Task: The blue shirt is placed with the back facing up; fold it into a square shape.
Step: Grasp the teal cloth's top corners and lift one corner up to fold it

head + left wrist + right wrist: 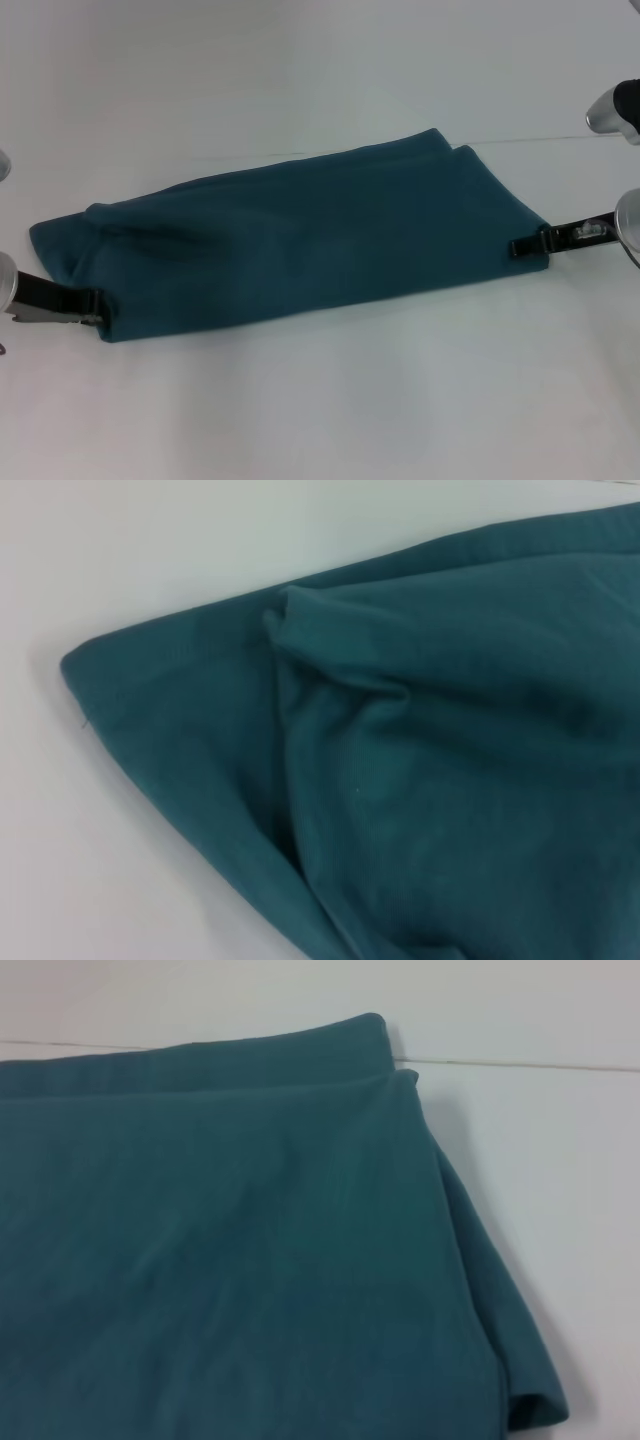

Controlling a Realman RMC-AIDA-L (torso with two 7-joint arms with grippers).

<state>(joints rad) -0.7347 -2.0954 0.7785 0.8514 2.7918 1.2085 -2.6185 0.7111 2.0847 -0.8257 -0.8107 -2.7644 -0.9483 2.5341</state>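
The blue shirt (300,235) lies on the white table, folded into a long band that runs from near left to far right. My left gripper (95,305) is at the band's near left corner, its fingers closed on the cloth edge. My right gripper (525,245) is at the band's right end, its fingers closing on the near right corner. The left wrist view shows the shirt's (430,770) left end with creases and a rounded folded corner. The right wrist view shows the shirt's (230,1250) right end with two stacked layers at its far corner.
The white table (320,420) spreads all around the shirt. A thin seam line (560,138) runs across the table behind the shirt's right end. Part of my right arm (615,110) shows at the right edge.
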